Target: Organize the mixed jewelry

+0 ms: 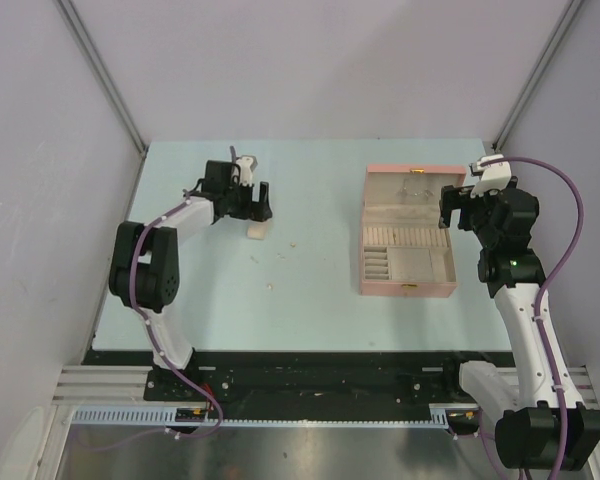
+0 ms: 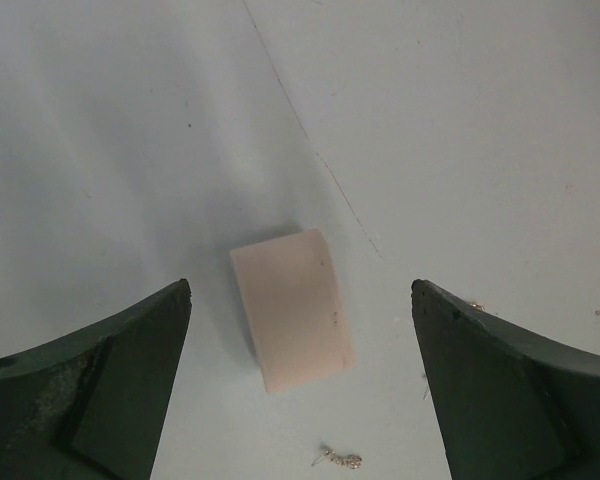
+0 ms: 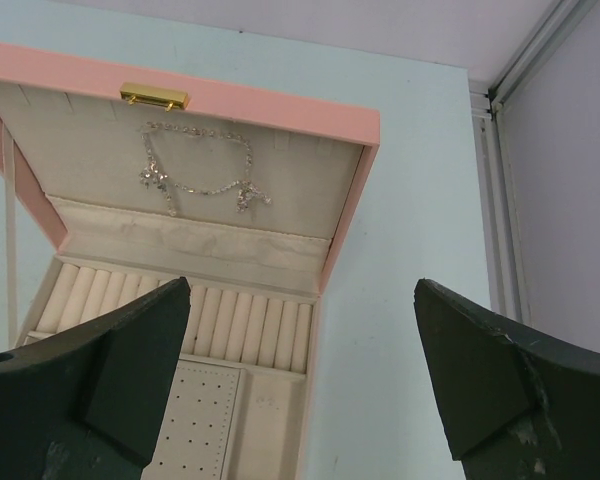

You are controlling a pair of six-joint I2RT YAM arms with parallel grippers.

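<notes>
**Item 1. Left fingers** [image 2: 100, 380]: mine, spread wide and released, gripping nothing. They hang over the left half of the table [image 1: 320, 300].

**Item 2. Cream rectangular piece** [image 2: 292, 310]: one, lying flat on the table, slightly skewed. In the left wrist view it sits between my two left fingers, and neither touches it.

**Item 3. Silver trinket** [image 2: 340, 460]: one, tiny and knotted-looking (too small to name), on the table just beside the near end of the cream piece.

**Item 4. Loose specks** [image 1: 292, 243]: a few pale bits scattered on the bare table between the cream piece and the box, well apart from each other. They are too small to identify from above.

**Item 5. Right fingers** [image 3: 500, 380]: mine, also fully parted and holding nothing. They hover at the right side of the open box.

**Item 6. Pink box** [image 1: 410, 290]: one, on the right half of the table, lid thrown back.
- A gold clasp [image 3: 155, 96] sits on the lid's edge.
- A silver chain [image 3: 195, 170] is draped across the cream lining of the lid.
- Below are a row of cream ring rolls [image 3: 230, 325] and a perforated panel [image 3: 205, 420] (both unfilled as far as I can see).
</notes>
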